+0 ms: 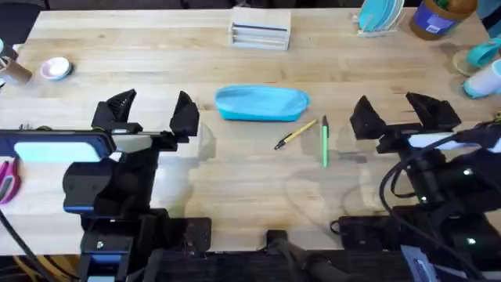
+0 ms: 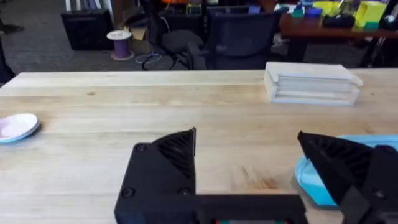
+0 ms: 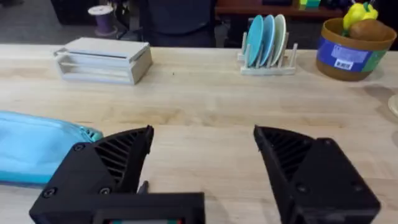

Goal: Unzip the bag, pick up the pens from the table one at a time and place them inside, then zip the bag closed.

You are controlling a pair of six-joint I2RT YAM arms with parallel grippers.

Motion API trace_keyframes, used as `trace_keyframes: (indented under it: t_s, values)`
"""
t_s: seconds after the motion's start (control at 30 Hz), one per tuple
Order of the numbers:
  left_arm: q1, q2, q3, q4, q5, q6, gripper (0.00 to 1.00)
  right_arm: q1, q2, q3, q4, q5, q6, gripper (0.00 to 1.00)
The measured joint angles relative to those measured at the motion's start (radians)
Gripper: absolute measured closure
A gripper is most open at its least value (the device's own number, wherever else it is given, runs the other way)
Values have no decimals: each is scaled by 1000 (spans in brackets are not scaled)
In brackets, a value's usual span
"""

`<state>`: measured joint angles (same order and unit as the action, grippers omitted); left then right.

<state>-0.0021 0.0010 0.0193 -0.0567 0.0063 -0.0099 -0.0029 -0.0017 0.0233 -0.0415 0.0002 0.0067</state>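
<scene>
The light blue bag [image 1: 262,103] lies flat at the middle of the table [image 1: 235,70], its zipper shut as far as I can see. Just in front of it, to the right, lie the two pens: a tan one [image 1: 295,134] at a slant and a green one [image 1: 325,142] pointing away from me. My left gripper [image 1: 153,113] stands open to the left of the bag, nothing between its fingers. My right gripper [image 1: 395,113] stands open to the right of the pens. The bag's end [image 2: 314,183] shows beside my left fingers, and its other end [image 3: 37,146] beside my right ones.
A white rectangular box [image 1: 261,33] sits behind the bag at the far edge. A rack of blue plates [image 1: 380,16], a brown bowl with fruit [image 1: 442,16] and cups [image 1: 481,66] crowd the far right. A small pink dish [image 1: 56,68] lies far left.
</scene>
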Motion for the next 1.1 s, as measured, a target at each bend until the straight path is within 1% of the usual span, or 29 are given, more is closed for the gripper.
trace_keyframes:
  t_s: [0.1, 0.23, 0.33, 0.47, 0.6, 0.73, 0.77, 0.93, 1.1]
  values:
    - [0, 0, 43, -78, 0, 18, 7, 0, 5, 42, -86, 0, 0, 5]
    - [0, 0, 127, -142, 0, 43, 6, 0, 43, 130, -188, 0, 0, 5]
    - [0, 2, 184, -181, 0, 52, 7, 0, 93, 215, -254, 0, 0, 5]
    - [0, 50, 265, -253, 0, 59, 9, 0, 179, 338, -343, -1, 0, 5]
    - [0, 135, 362, -337, 0, 61, 8, 0, 280, 467, -436, -1, 0, 5]
    - [0, 251, 486, -418, 0, 62, 9, 0, 373, 578, -505, -1, 0, 5]
    - [0, 344, 585, -475, 1, 63, 10, 0, 433, 653, -546, -7, 0, 5]
    - [0, 499, 757, -590, 10, 63, 8, 0, 525, 769, -615, -31, 0, 5]
    - [0, 638, 905, -699, 29, 63, 8, 1, 609, 852, -701, -46, 0, 6]
